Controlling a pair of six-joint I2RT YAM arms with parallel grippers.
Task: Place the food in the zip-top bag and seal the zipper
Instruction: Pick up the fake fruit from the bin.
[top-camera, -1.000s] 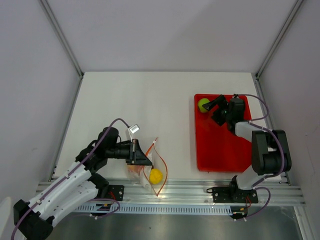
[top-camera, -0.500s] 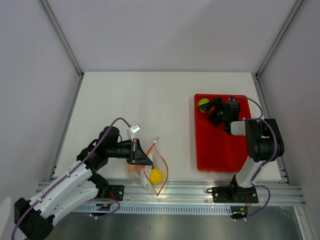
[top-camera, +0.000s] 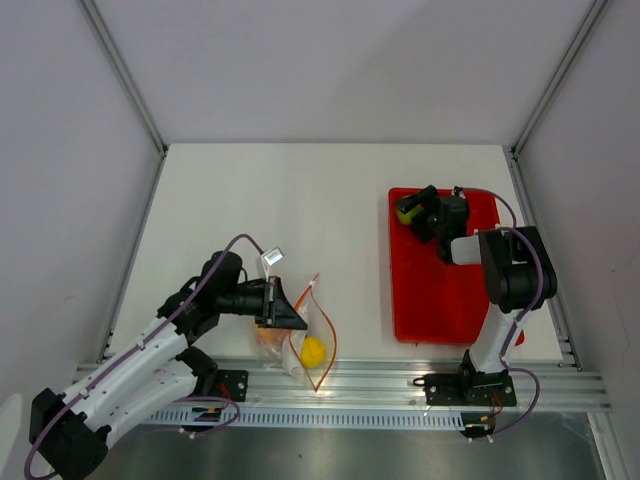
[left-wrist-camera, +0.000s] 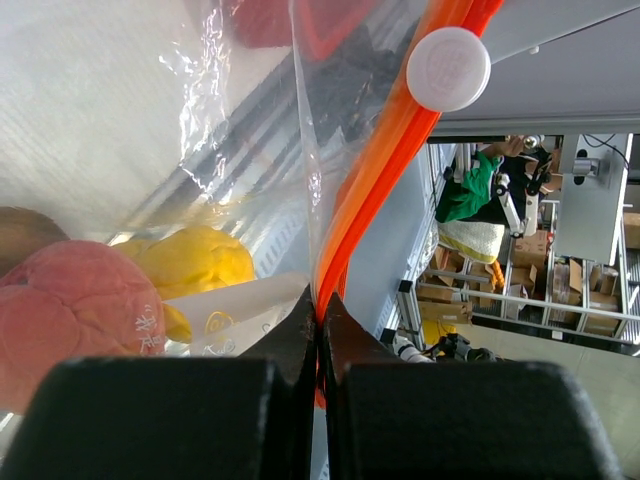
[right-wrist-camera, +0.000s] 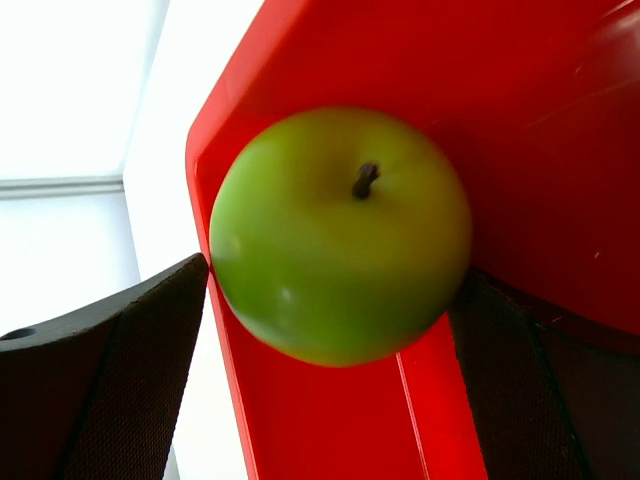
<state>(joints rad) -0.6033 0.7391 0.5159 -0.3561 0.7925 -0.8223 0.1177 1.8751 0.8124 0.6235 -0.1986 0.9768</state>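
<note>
Left tool (left-wrist-camera: 320, 322): clamped on zipper (left-wrist-camera: 372, 190), hanging zip-top bag (left-wrist-camera: 240, 110) over near tabletop (top-camera: 300, 200) edge. Thin, crinkly, floppy film. Yellow pear (left-wrist-camera: 200, 265), pink piece (left-wrist-camera: 70, 310) inside.
Right tool (top-camera: 418, 209): spread wide, flanking green apple (right-wrist-camera: 340, 260) in far-left corner of red tray (right-wrist-camera: 560, 120). Probably light, smooth, prone to rolling; best pinched across widest middle.

- Left arm?
- Folded back, elbow out to the near left, pincer over the near tabletop edge. Left pincer (top-camera: 297, 320) points right, jaws pinched tight on the zipper (left-wrist-camera: 366, 190).
- Right arm?
- Stretched forward from its base over the tray, forearm reaching to the far side, wrist turned left. Right pincer (top-camera: 407, 210) down low, jaws spread wide.
</note>
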